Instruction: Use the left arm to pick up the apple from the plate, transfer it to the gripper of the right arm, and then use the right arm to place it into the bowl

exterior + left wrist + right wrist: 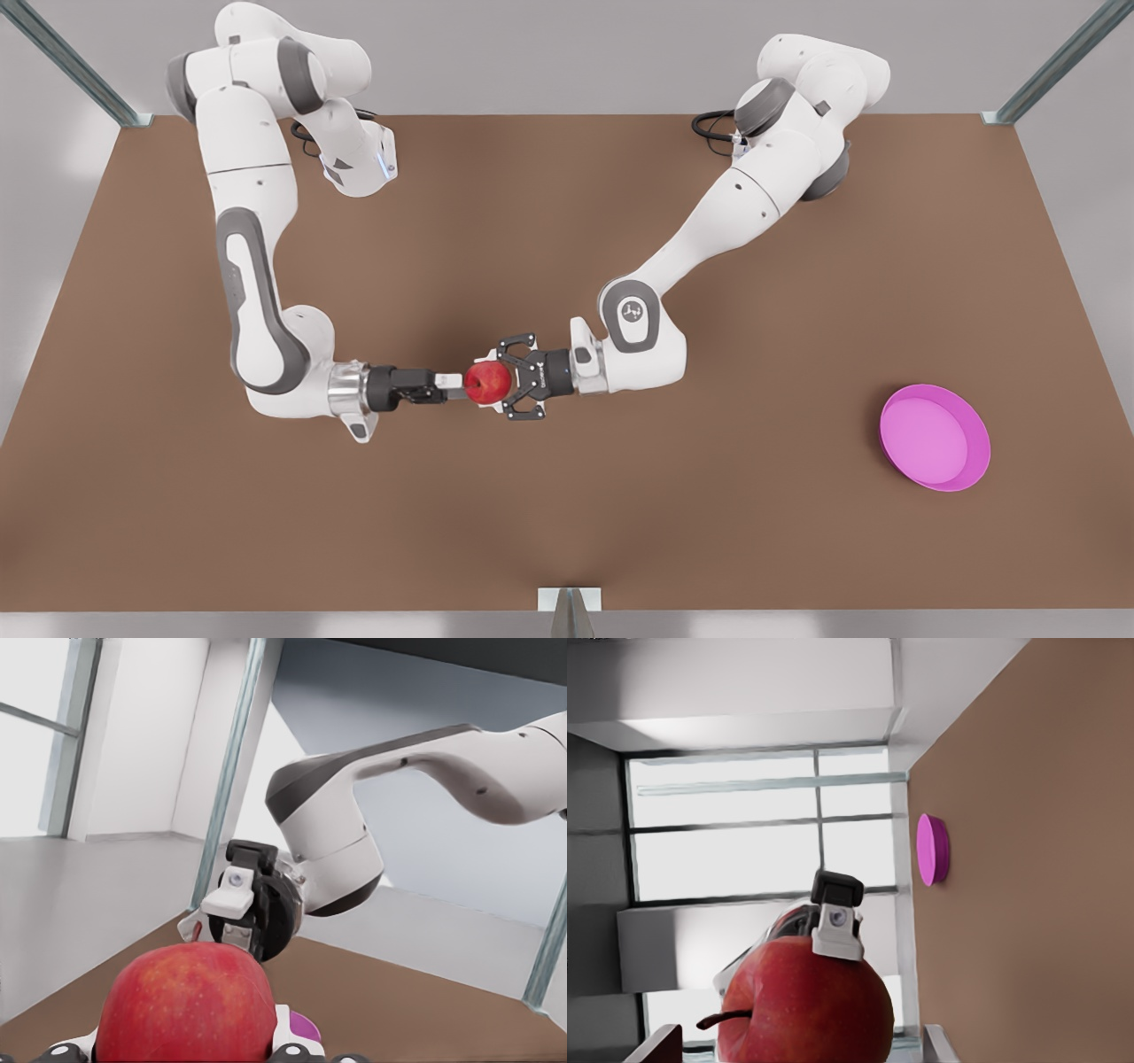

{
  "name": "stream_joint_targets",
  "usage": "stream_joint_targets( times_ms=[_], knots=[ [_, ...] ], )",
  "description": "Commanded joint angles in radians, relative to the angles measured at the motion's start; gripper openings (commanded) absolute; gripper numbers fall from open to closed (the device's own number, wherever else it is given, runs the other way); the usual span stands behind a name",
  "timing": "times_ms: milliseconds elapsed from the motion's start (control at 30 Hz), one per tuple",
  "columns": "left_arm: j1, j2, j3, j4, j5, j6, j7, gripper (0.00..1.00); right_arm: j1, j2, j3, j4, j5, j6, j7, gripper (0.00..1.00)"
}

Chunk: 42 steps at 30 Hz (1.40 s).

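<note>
A red apple (485, 383) hangs in the air above the middle of the brown table (567, 514), between both grippers. My left gripper (502, 381), black and on the arm at the front view's right, is shut on the apple (186, 1001). Both of its fingers (837, 935) press the apple (806, 1010). My right gripper (456, 384), on the arm at the front view's left, is open. Its white fingertips reach the apple's other side, and its upper finger (227, 901) stands just clear of the fruit. The pink bowl (935, 439) lies far off at the front view's right.
The pink bowl (931, 849) is straight ahead of the right gripper, beyond the left arm. A pink sliver (302, 1028) shows beside the apple; I cannot tell what it is. Metal frame posts (1054, 62) stand at the table's corners. Bare tabletop surrounds the bowl.
</note>
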Motion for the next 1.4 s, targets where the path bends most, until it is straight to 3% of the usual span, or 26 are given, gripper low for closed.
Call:
stream_joint_targets(
  times_ms=[0,567,600,633,667,800,833,1067,1367],
  knots=[
    [-0.001,0.001,-0.001,0.0,-0.003,0.003,0.369,0.77,0.011,0.002,0.0,0.005,0.058,0.042,-0.235,1.0],
    [-0.002,0.002,0.001,0.0,-0.003,0.003,0.369,0.77,0.063,0.005,0.042,-0.017,0.052,0.12,-0.286,1.0],
    [-0.002,0.002,0.001,0.0,-0.003,0.004,0.369,0.77,0.063,0.005,0.042,-0.015,0.052,0.125,-0.287,0.98],
    [-0.002,0.002,0.001,0.0,-0.003,0.004,0.369,0.77,0.063,0.005,0.042,-0.013,0.052,0.126,-0.287,0.83],
    [-0.002,0.002,0.001,0.0,-0.003,0.004,0.369,0.78,0.063,0.005,0.042,-0.012,0.052,0.126,-0.287,0.75],
    [-0.002,0.002,0.001,0.0,-0.003,0.006,0.369,0.83,0.063,0.005,0.043,-0.012,0.052,0.132,-0.287,0.75],
    [-0.009,0.002,0.001,0.0,-0.005,0.015,0.363,0.99,0.063,0.005,0.043,-0.01,0.052,0.132,-0.287,0.75],
    [-0.005,0.001,-0.001,0.0,-0.009,0.018,0.361,0.99,0.039,0.005,0.039,-0.02,0.034,0.129,-0.299,0.75],
    [-0.001,-0.001,0.001,0.0,-0.009,0.018,0.36,0.99,-0.065,-0.006,0.034,-0.052,-0.166,0.129,-0.299,0.76]
  ],
)
